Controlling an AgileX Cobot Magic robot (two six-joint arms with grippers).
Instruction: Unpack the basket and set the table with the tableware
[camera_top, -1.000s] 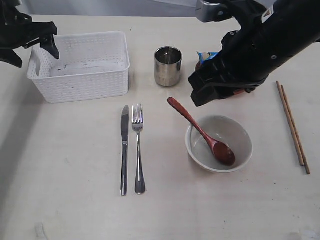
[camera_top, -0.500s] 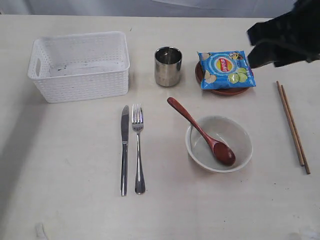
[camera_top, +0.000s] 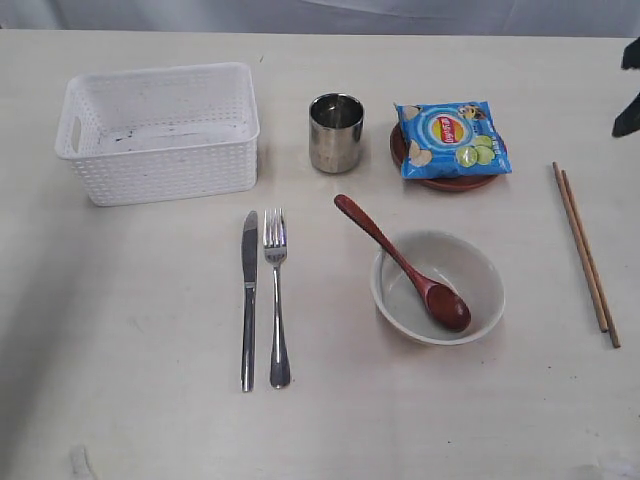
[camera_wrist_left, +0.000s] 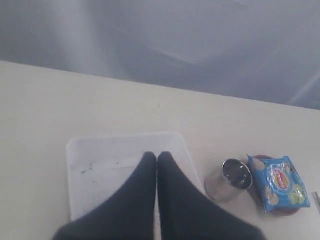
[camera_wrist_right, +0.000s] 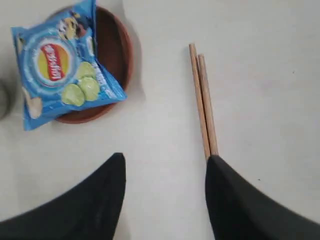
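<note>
The white basket (camera_top: 160, 130) stands empty at the back left of the table (camera_top: 130, 330). Knife (camera_top: 248, 300) and fork (camera_top: 277, 295) lie side by side in front of it. The steel cup (camera_top: 335, 132) stands beside the reddish-brown plate (camera_top: 445, 180), which carries the blue chip bag (camera_top: 452, 138). The wooden spoon (camera_top: 405, 265) rests in the cream bowl (camera_top: 438, 288). Chopsticks (camera_top: 586, 252) lie at the right. My left gripper (camera_wrist_left: 157, 156) is shut, high above the basket (camera_wrist_left: 125, 175), and out of the exterior view. My right gripper (camera_wrist_right: 165, 160) is open and empty, above the table between plate (camera_wrist_right: 117, 55) and chopsticks (camera_wrist_right: 204, 100).
A dark bit of the right arm (camera_top: 630, 85) shows at the exterior view's right edge. A grey backdrop (camera_wrist_left: 160, 40) rises behind the table's far edge. Bare tabletop lies at the front left and between the bowl and the chopsticks.
Both arms have pulled back out of the scene: the left one left the basket's corner, the right one moved off to the right, uncovering the plate with the chip bag.
</note>
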